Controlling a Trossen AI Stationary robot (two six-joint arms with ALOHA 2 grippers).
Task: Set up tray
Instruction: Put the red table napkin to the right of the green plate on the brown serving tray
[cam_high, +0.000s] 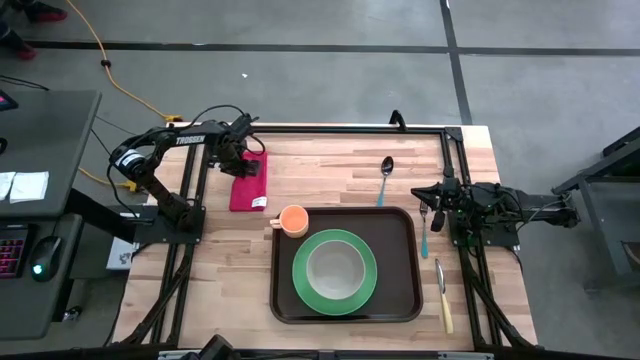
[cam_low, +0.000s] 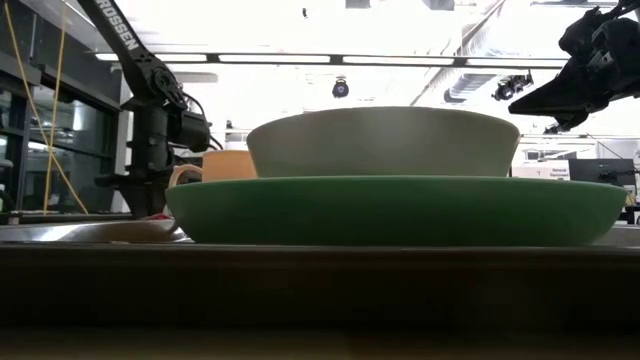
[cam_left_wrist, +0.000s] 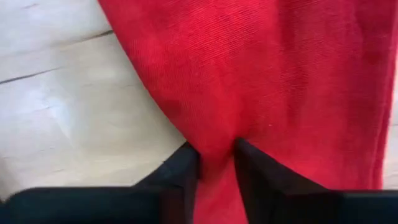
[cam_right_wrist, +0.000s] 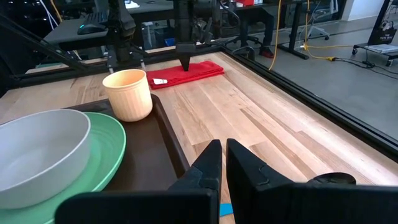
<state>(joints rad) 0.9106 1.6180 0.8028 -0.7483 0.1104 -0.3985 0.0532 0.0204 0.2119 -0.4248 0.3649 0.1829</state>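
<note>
Tray partly laid on the bench, left pincer pinching the red cloth.

The tray (cam_high: 285, 300), dark brown with rounded corners and a raised rim, lies flat on the near middle of the bench (cam_high: 330, 175); its long axis runs across the bench, from the left arm's side toward the right arm's. It carries a green plate (cam_high: 302, 285) with a pale bowl (cam_high: 334, 268) in it and an orange cup (cam_high: 293, 219) at its far left corner. Judged stiff, light and smooth-surfaced plastic, it is best taken by the rim at a short side. Beyond it, the left pincer (cam_left_wrist: 214, 168) nips a fold of the red cloth (cam_high: 249, 182). The right pincer (cam_right_wrist: 219, 163), pressed together and empty, hangs beside the tray, over a fork (cam_high: 424, 232); a spoon (cam_high: 385, 178) and a knife (cam_high: 443, 297) lie nearby.
</note>
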